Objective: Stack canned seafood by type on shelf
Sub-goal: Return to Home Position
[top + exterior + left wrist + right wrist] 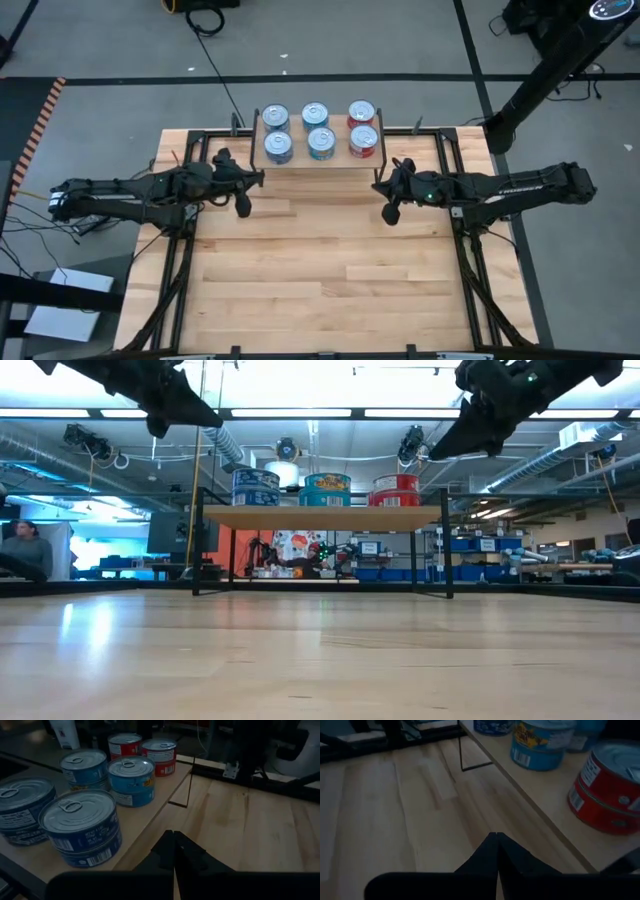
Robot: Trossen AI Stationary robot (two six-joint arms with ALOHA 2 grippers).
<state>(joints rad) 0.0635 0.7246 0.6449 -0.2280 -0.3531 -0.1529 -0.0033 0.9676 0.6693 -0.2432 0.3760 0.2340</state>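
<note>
The shelf (300,162) stands at the table's far middle, a light-wood board on thin black legs (320,517). On it the canned seafood stands in six short stacks, two rows deep: dark blue (277,133) at the left, teal (318,130) in the middle, red (362,127) at the right. In the left wrist view the near dark blue stack (80,827) is two tins high. My left gripper (258,180) hovers shut just off the shelf's near left corner. My right gripper (378,186) hovers shut off its near right corner. Both are above the tabletop with nothing between their fingers.
Black rails (462,230) run along the tabletop's left and right sides and behind the shelf. Bare wooden tabletop (320,280) spreads over the near half. A black stand (540,85) rises beyond the far right corner. A person (25,550) sits far off in the room.
</note>
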